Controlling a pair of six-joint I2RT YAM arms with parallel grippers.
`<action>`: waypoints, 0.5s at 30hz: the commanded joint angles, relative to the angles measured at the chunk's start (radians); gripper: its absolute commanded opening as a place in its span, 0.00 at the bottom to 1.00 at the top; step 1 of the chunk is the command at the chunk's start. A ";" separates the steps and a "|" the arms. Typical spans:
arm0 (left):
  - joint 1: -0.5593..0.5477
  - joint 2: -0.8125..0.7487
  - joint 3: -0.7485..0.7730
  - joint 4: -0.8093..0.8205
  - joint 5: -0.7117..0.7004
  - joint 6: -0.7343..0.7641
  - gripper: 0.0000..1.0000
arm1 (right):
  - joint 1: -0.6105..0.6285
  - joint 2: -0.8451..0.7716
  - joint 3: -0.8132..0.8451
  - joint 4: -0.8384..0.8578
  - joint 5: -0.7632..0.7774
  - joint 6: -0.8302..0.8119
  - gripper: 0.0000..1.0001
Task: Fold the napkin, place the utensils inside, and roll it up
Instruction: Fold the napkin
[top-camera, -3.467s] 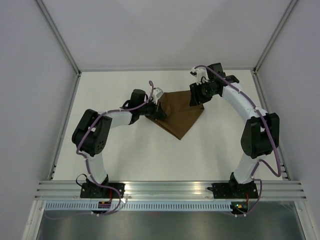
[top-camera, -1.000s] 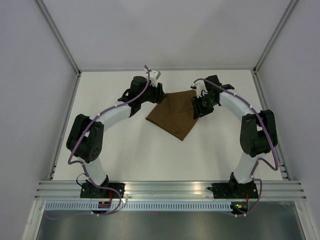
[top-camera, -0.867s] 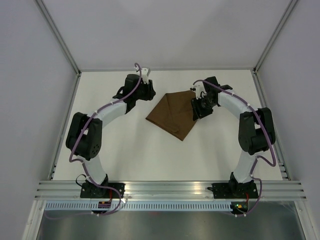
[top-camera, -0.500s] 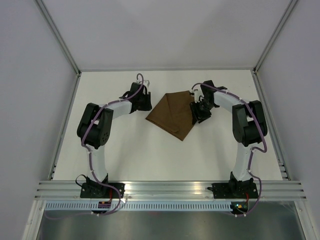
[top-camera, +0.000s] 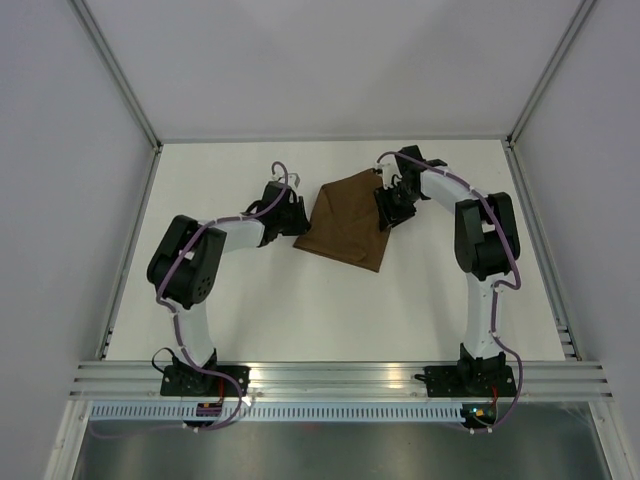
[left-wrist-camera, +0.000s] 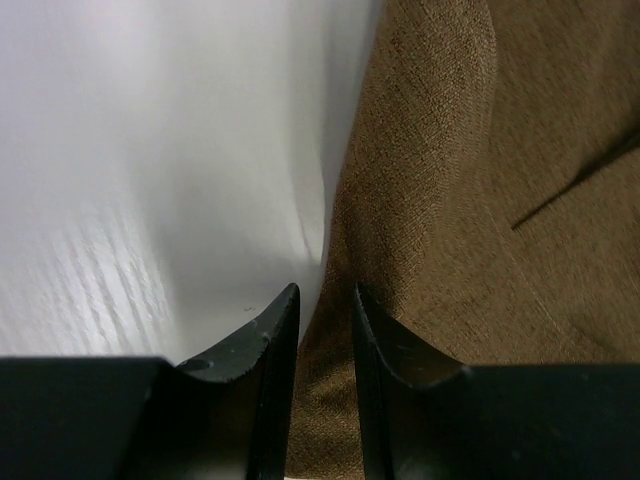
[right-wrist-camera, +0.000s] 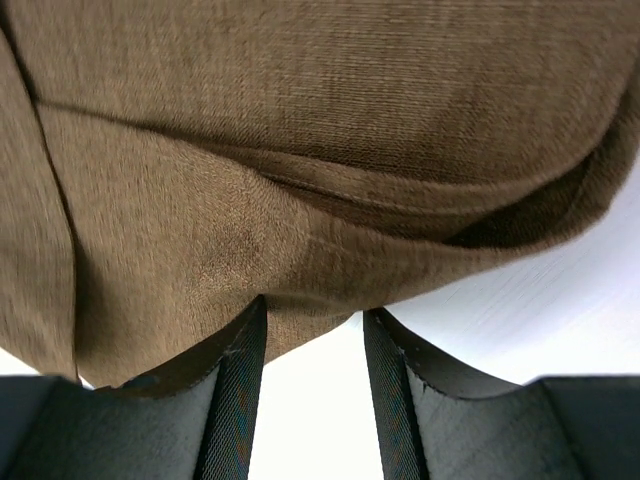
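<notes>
Since a second ago the left arm has come down at the napkin's left edge, the right arm has drawn back toward the far side, and the napkin (top-camera: 345, 225) has turned from a diamond pose into a squarer one.

The left end effector (top-camera: 298, 220) is closed down to a thin slot. In the left wrist view the cloth's edge runs up into that slot and fills its lower part. One of its fingers (left-wrist-camera: 395, 360) lies over the fabric, the other over bare table.

The right end effector (top-camera: 388, 203) stands about half open at the napkin's far-right edge. In the right wrist view white table shows between its fingers (right-wrist-camera: 235, 380), and the bunched edge of the cloth just reaches the tips. It has hold of nothing that I can see.

The napkin lies folded between the two end effectors, on the far half of the table. Its long axis runs from far to near, leaning slightly right. Its near-right corner points toward the right arm's base. Creases cross the fabric.
</notes>
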 joint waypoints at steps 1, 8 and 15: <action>-0.032 -0.026 -0.089 -0.011 -0.002 -0.085 0.33 | -0.004 0.064 0.045 0.009 0.070 -0.032 0.50; -0.058 -0.065 -0.175 0.005 -0.066 -0.136 0.34 | -0.004 0.073 0.068 0.011 0.087 -0.063 0.50; -0.060 -0.131 -0.237 -0.008 -0.114 -0.145 0.36 | -0.004 0.078 0.103 0.005 0.076 -0.072 0.51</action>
